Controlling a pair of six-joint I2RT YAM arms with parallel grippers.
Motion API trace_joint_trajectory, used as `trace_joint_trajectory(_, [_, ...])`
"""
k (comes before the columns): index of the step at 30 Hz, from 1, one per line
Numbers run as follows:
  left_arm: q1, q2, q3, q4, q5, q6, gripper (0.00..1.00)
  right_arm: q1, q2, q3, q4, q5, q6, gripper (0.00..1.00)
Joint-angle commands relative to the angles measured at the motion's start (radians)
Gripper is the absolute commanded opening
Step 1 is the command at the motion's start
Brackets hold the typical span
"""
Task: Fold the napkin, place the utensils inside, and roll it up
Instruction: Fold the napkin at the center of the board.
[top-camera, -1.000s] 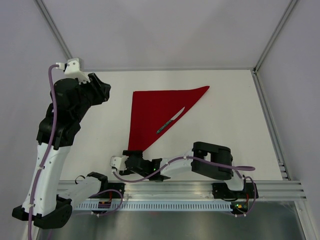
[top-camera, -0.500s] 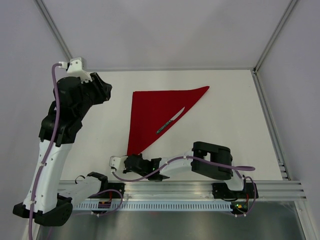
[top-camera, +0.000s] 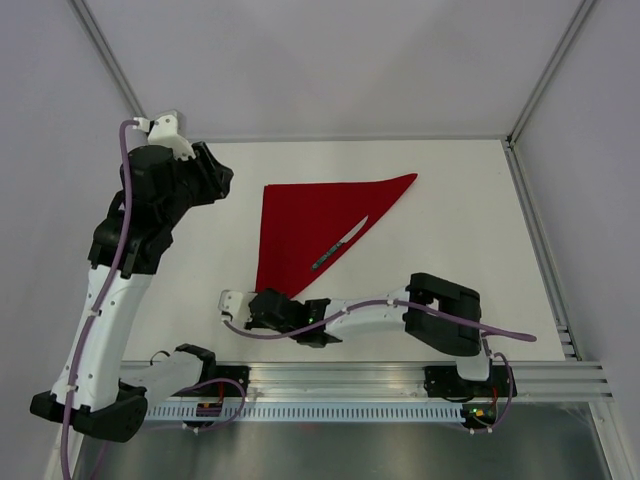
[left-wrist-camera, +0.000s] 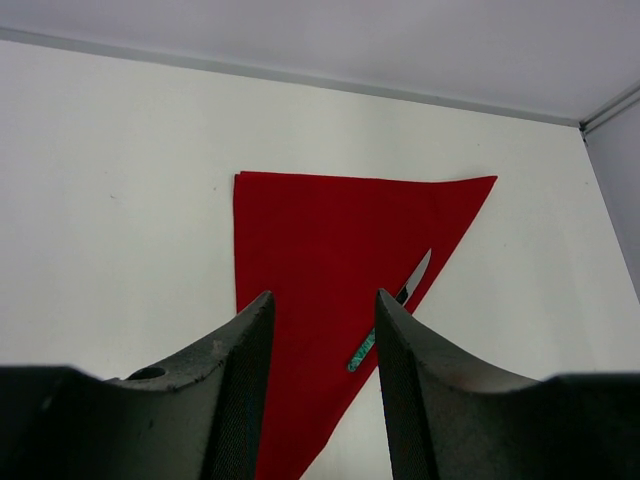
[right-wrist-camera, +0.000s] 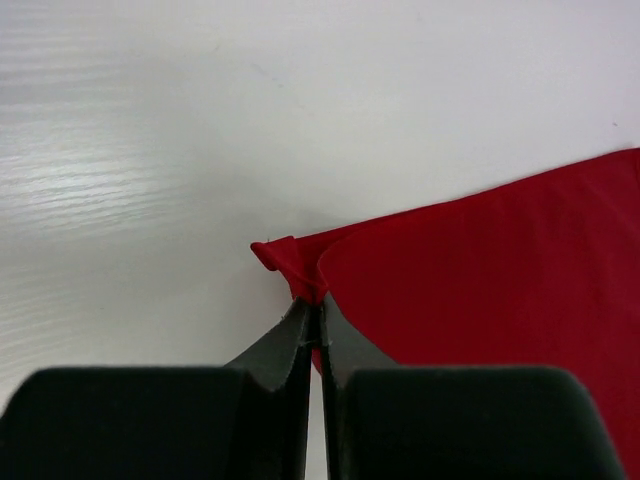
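The red napkin (top-camera: 305, 225) lies on the white table folded into a triangle, its long edge running from the far right tip to the near corner. One utensil, a knife (top-camera: 340, 243) with a greenish handle, rests on it along that long edge. My right gripper (top-camera: 263, 300) is low at the near corner and shut on that corner; in the right wrist view the cloth (right-wrist-camera: 480, 270) bunches up between the closed fingertips of the right gripper (right-wrist-camera: 312, 305). My left gripper (top-camera: 222, 180) hovers left of the far corner, open and empty. The left wrist view shows the left gripper (left-wrist-camera: 320, 300) above the napkin (left-wrist-camera: 320, 230) and the knife (left-wrist-camera: 392, 318).
A metal rail (top-camera: 380, 378) runs along the near edge where the arm bases sit. Frame posts (top-camera: 540, 240) border the right side, and pale walls close the back and sides. The right arm's elbow (top-camera: 440, 315) lies low over the near right of the table.
My right gripper has closed on the napkin's near corner and its arm has shifted slightly. The left arm has drifted a little farther back and right, still open.
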Motion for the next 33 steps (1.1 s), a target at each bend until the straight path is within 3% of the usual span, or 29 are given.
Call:
trace_joint_trajectory(1, [-0.001,0.019,0.017,0.04,0.047,-0.002,0.5,-0.063,-0.083,0.043,-0.052,-0.028,0.063,0.08])
trace_joint_trajectory(18, [-0.001,0.138,-0.009,0.142,0.177,-0.03,0.49,-0.515,-0.153,0.022,-0.22,-0.157,0.211,0.05])
trace_joint_trajectory(33, [-0.004,0.235,-0.122,0.244,0.271,-0.062,0.47,-0.686,-0.149,-0.065,-0.162,-0.163,0.207,0.04])
